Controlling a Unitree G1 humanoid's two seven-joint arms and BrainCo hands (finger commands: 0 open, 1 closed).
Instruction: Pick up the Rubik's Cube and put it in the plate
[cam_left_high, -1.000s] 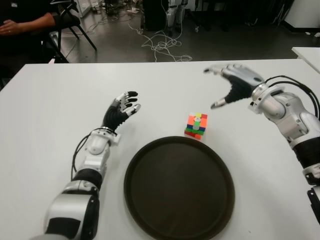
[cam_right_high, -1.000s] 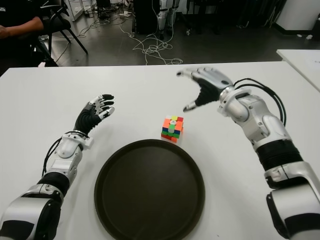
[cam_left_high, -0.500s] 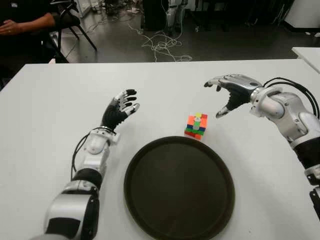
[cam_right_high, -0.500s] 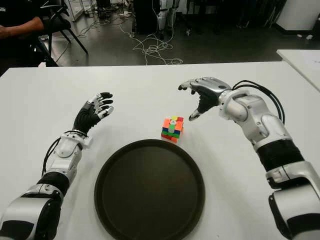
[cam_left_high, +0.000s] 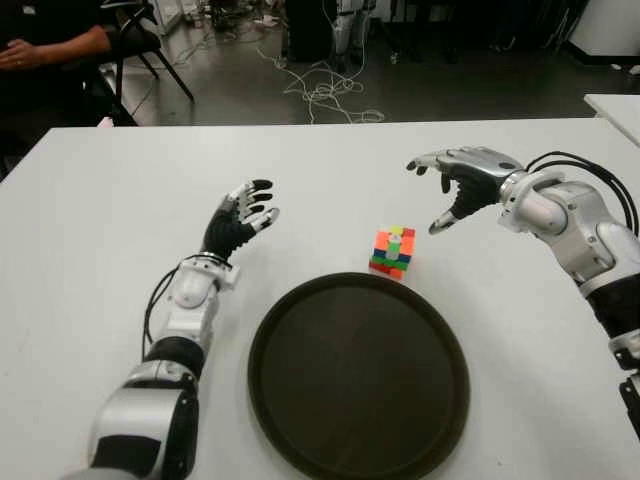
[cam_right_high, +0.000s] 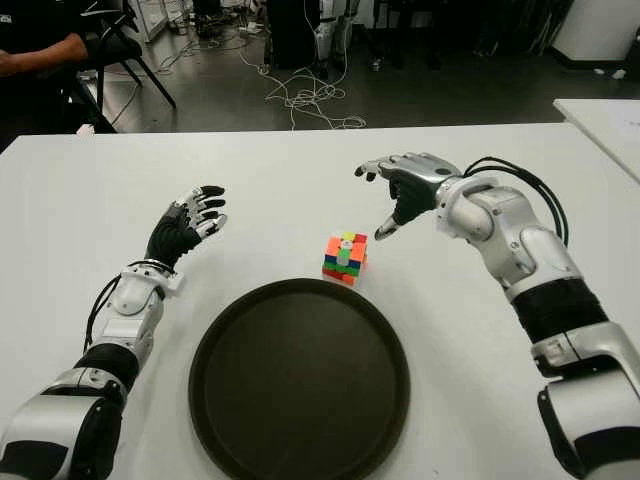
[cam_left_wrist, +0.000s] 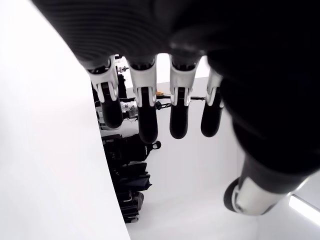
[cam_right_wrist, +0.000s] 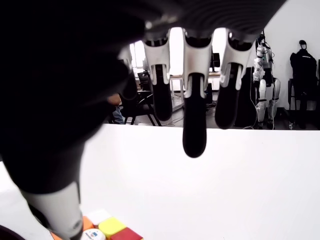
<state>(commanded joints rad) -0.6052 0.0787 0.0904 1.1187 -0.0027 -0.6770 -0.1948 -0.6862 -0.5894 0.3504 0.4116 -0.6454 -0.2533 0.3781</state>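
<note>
Meanwhile, a scrambled Rubik's Cube (cam_left_high: 393, 251), showing orange, green, red, blue and yellow stickers, is sitting on the white bench (cam_left_high: 90, 220) just beyond the far rim of the dark round plate (cam_left_high: 358, 374). The right hand (cam_left_high: 461, 178) is hovering near the cube's right side, fingers spread and holding nothing. The left hand (cam_left_high: 240, 219) is showing well to the cube's left, fingers loosely extended and empty.
</note>
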